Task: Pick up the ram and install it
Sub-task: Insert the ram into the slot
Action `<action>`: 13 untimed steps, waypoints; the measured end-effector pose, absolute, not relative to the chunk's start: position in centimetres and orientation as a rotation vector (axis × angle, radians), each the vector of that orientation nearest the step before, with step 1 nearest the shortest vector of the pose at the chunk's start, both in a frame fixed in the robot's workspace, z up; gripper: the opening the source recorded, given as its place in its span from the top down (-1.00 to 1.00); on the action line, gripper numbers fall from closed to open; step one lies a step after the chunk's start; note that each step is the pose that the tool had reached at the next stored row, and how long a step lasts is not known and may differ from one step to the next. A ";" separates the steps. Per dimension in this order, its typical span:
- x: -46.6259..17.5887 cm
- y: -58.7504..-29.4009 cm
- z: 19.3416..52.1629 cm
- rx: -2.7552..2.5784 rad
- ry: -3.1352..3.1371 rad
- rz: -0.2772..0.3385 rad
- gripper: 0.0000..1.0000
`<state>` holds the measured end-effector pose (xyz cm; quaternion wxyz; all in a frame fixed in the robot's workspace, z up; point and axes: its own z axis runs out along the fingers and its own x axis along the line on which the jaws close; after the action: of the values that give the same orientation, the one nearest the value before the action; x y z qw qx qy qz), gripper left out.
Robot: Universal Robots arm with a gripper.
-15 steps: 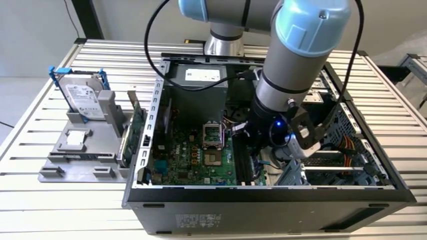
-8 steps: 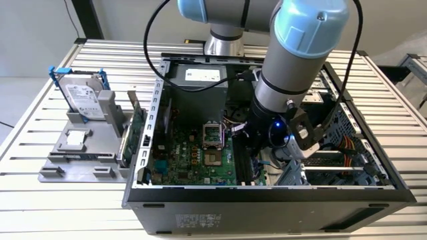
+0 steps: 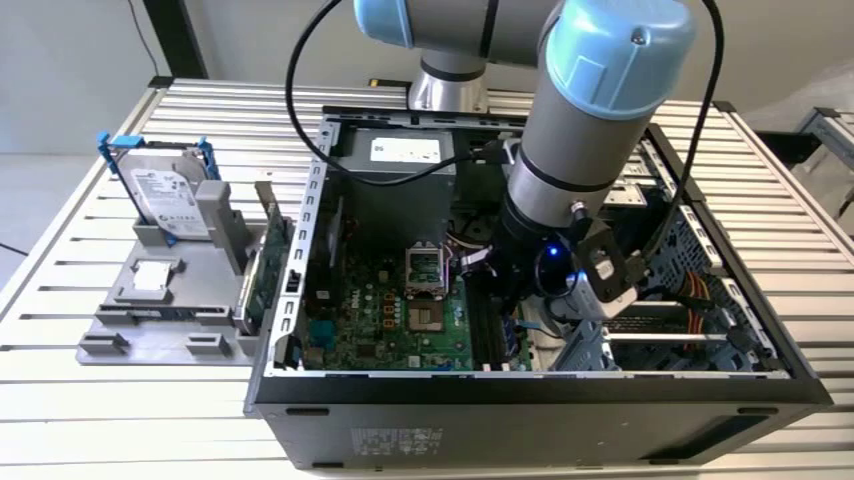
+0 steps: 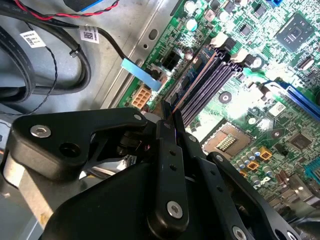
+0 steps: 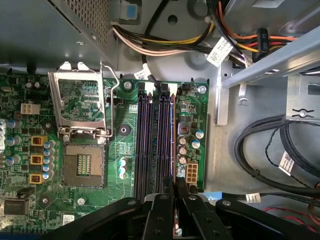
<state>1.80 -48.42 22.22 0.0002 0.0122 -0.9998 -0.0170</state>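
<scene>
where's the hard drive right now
The hard drive stands upright in a grey holder on the table, at the exterior view's left, outside the open computer case and beside a green card.

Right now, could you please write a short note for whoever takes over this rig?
Pincer: shut on the ram, down inside the open computer case.
Ram: edge-on, lined up along the end one of the memory slots on the motherboard.
Done: ram picked up and brought to the slot.
Left: seating cannot be confirmed; ram not yet released.
</scene>
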 end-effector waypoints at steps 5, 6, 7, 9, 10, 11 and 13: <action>1.8 -48.4 22.0 0.033 -3.141 -0.053 1.00; 1.8 -48.4 22.0 0.027 -3.141 -0.053 1.00; 1.8 -48.4 22.0 0.021 -3.141 -0.053 1.00; 1.8 -48.4 21.9 0.008 -3.141 -0.053 1.00; 1.8 -48.4 21.9 0.004 -3.141 -0.053 1.00; 1.8 -48.4 21.9 0.001 -3.141 -0.053 1.00; 1.8 -48.4 21.8 -0.003 -3.141 -0.054 1.00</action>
<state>1.85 -48.41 21.85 0.0000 -0.0009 -0.9999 -0.0171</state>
